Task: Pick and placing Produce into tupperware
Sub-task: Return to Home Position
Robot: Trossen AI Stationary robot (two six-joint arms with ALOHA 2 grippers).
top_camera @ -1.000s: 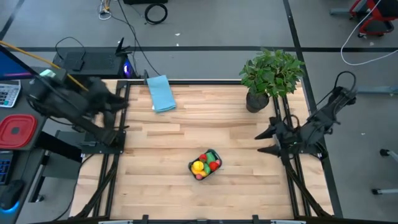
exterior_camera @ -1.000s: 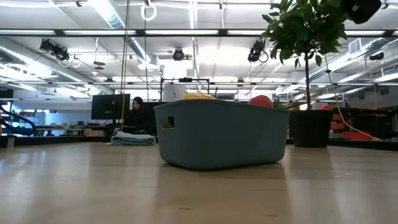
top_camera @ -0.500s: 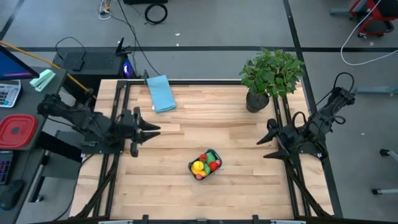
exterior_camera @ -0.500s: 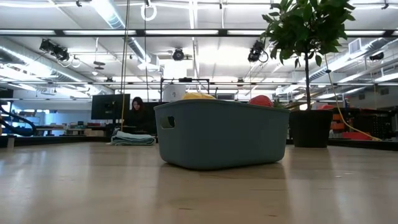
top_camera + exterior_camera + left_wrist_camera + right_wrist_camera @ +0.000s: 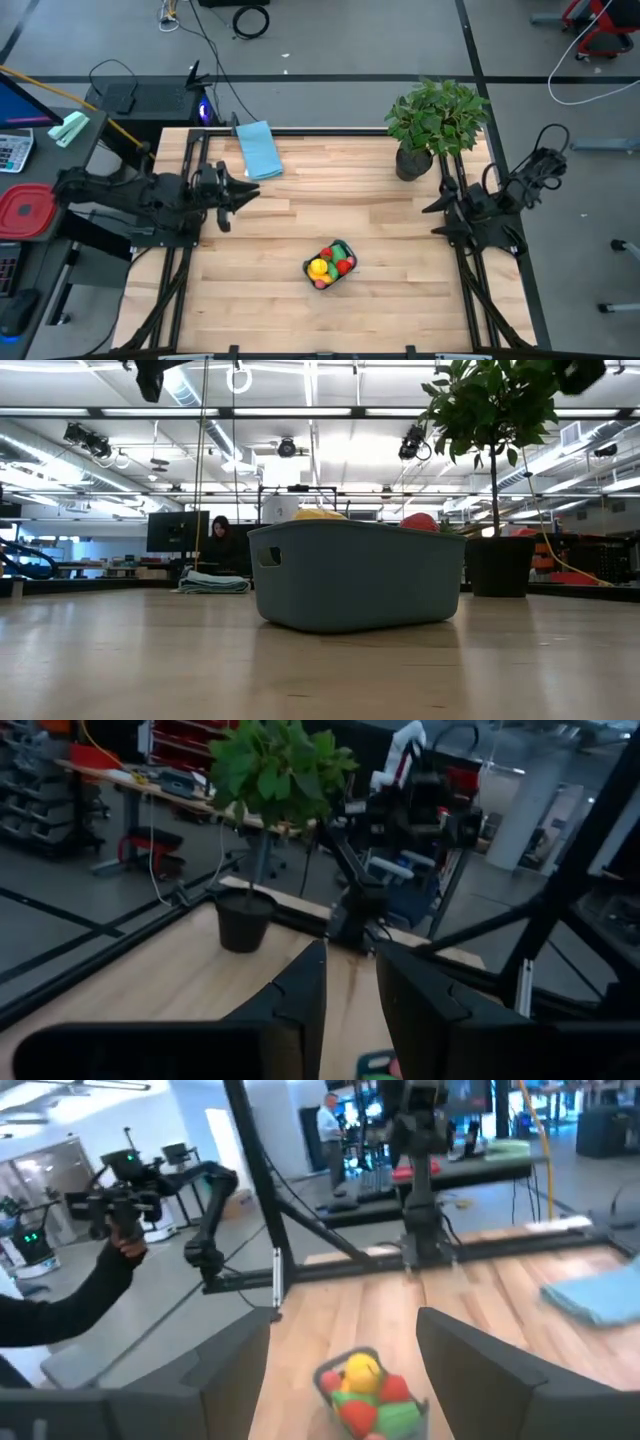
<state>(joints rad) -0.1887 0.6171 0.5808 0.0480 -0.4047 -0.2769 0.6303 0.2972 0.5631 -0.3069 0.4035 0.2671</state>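
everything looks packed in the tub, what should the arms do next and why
Probably just fold both arms back to their rest poses at the table's sides. The produce in view all sits in the tupperware. The left hand and right hand are both empty, and neither is over the tub, so nothing seems left to pick.

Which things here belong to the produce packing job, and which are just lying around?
Job: teal tupperware; toy produce inside it.
Lying about: light blue cloth; potted plant; red container off the table's left side.
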